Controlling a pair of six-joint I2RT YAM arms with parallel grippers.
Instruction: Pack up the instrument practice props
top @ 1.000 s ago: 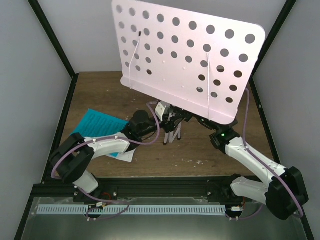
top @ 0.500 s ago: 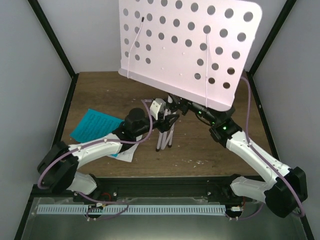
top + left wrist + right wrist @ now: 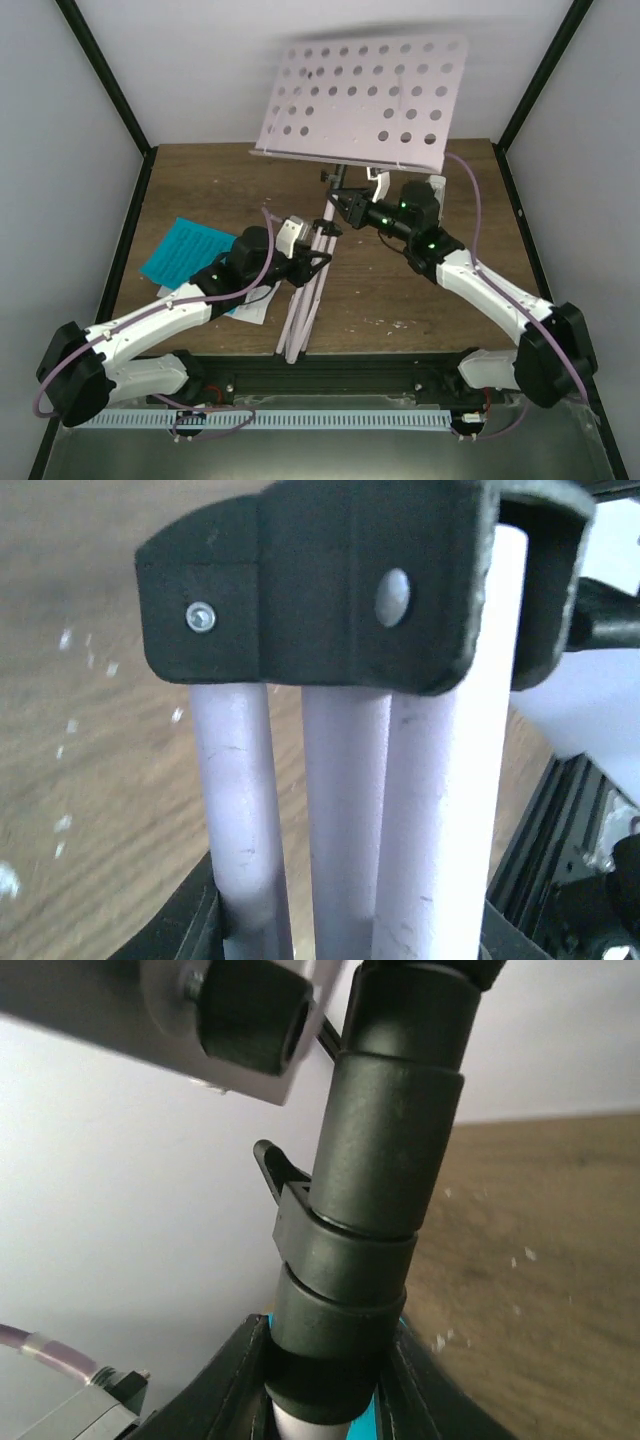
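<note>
Pale pink metal filled the middle of the scene: the music stand [image 3: 350, 125] stood tilted over the table [image 3: 430, 300]. Its hole-perforated desk [image 3: 400, 70] was high at the far side and blurred. Its thin legs [image 3: 298, 320] were folded into one bundle that slanted down toward the near edge, with the feet close to the black frame rail [image 3: 400, 375].

The left end effector [image 3: 318, 262] came in from the left and sat on the upper part of that bundle. In the left wrist view, three pale tubes ran side by side under a black bracket [image 3: 330, 580] and filled the gap between the dark fingers [image 3: 195, 925], so this end effector was clamped on the legs.

The right end effector [image 3: 346, 207] came in from the right, higher up and just below the desk. In the right wrist view its fingers [image 3: 235, 1385] were closed on the black shaft [image 3: 390, 1130], beneath a collar with a small lever [image 3: 275, 1165]. The two end effectors were near each other on the stand, the right one farther away than the left.

A teal-covered booklet [image 3: 188, 250] lay flat on the left of the table, partly under the left arm and apart from both end effectors.
</note>
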